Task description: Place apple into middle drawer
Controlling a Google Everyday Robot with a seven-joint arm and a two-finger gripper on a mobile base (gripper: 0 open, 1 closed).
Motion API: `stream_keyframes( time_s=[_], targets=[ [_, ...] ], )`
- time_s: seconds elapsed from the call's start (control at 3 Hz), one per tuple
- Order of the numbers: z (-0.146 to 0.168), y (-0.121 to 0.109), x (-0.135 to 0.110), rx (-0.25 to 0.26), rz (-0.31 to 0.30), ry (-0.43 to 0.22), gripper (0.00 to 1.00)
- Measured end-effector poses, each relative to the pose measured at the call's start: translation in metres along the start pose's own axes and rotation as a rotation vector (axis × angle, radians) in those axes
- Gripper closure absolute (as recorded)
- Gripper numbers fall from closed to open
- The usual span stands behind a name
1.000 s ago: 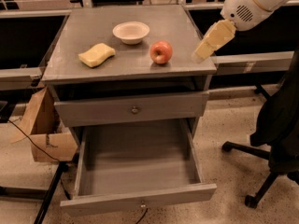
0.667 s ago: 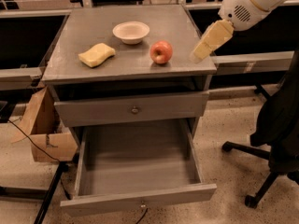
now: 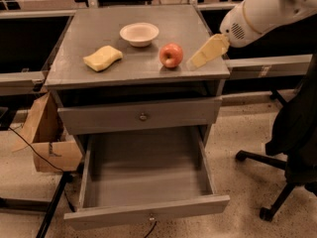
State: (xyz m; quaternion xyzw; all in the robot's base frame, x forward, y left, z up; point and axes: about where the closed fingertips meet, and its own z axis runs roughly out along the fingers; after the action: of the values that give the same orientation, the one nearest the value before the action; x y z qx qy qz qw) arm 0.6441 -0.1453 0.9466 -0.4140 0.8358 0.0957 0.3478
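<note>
The red apple (image 3: 171, 55) with a paler patch sits on the grey cabinet top (image 3: 148, 73), right of centre. My gripper (image 3: 194, 63) is a pale yellowish wedge at the end of the white arm (image 3: 262, 11). It hangs low over the top's right edge, just right of the apple and not touching it. The middle drawer (image 3: 148, 170) is pulled out wide below, and its inside is empty. The drawer front above it (image 3: 141, 115) with a round knob is shut.
A white bowl (image 3: 139, 33) stands behind the apple and a yellow wavy sponge (image 3: 102, 58) lies to the left. A cardboard box (image 3: 47, 138) sits on the floor at left. A black office chair (image 3: 292, 143) stands at right.
My gripper has moved left and slightly down, closer to the apple. The apple, bowl, sponge and drawers have not moved.
</note>
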Motion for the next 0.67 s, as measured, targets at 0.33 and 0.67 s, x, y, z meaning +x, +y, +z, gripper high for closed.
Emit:
stream_keyframes(
  time_s=[0.33,0.67],
  targets=[
    [0.038,-0.009,-0.002,0.003,0.080,-0.058,0.00],
    [0.077,-0.021,-0.012,-0.004,0.140,-0.110,0.00]
  ],
)
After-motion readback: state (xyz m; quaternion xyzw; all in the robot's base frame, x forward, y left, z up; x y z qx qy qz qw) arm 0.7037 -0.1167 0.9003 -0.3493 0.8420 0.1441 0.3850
